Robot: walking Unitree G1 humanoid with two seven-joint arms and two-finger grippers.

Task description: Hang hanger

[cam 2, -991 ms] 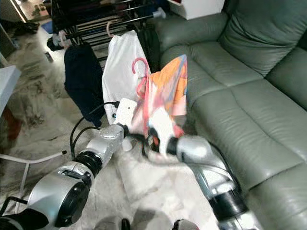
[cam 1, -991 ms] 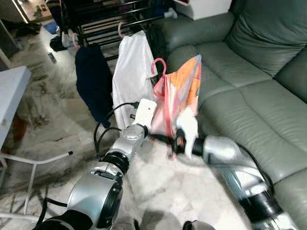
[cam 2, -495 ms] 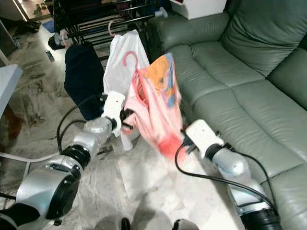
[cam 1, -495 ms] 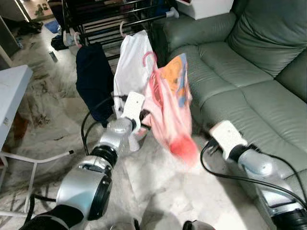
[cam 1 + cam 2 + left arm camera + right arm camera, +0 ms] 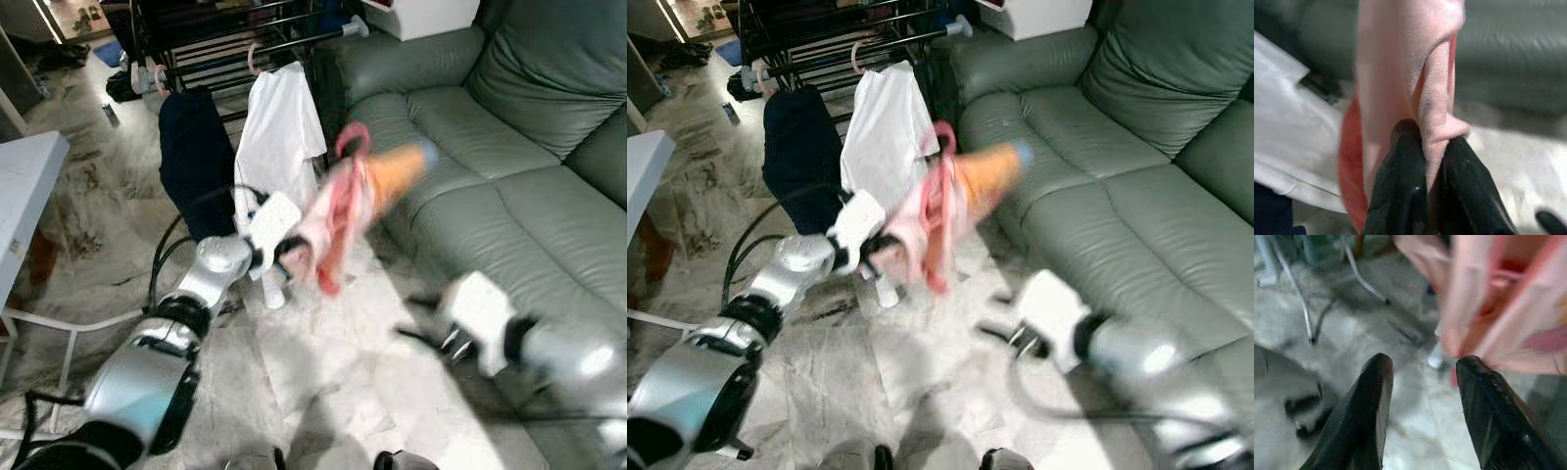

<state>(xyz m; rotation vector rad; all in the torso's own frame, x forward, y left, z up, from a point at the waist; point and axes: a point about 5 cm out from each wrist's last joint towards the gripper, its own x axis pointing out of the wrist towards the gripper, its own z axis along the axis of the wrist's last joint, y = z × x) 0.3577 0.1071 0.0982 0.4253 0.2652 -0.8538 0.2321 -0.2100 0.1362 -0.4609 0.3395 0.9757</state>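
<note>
A pink and orange garment (image 5: 345,201) hangs on a pink hanger whose hook (image 5: 354,135) sticks up above it. The garment is blurred and flares out toward the sofa. My left gripper (image 5: 286,257) is shut on a fold of the pink cloth (image 5: 1434,117), low on the garment's left side. The black drying rack (image 5: 230,41) stands behind, well beyond the hook. My right gripper (image 5: 423,333) is open and blurred, low over the floor to the right of the garment and apart from it; its two fingers (image 5: 1374,396) are spread wide.
A white shirt (image 5: 279,132) on a pink hanger and a dark navy garment (image 5: 196,162) hang from the rack. A green leather sofa (image 5: 509,147) fills the right side. A white table (image 5: 24,186) stands at the left. Marble floor (image 5: 323,382) lies below.
My right gripper let go of the garment and drew back low to the right. The left gripper swung the garment up, so its orange part flares toward the sofa.
</note>
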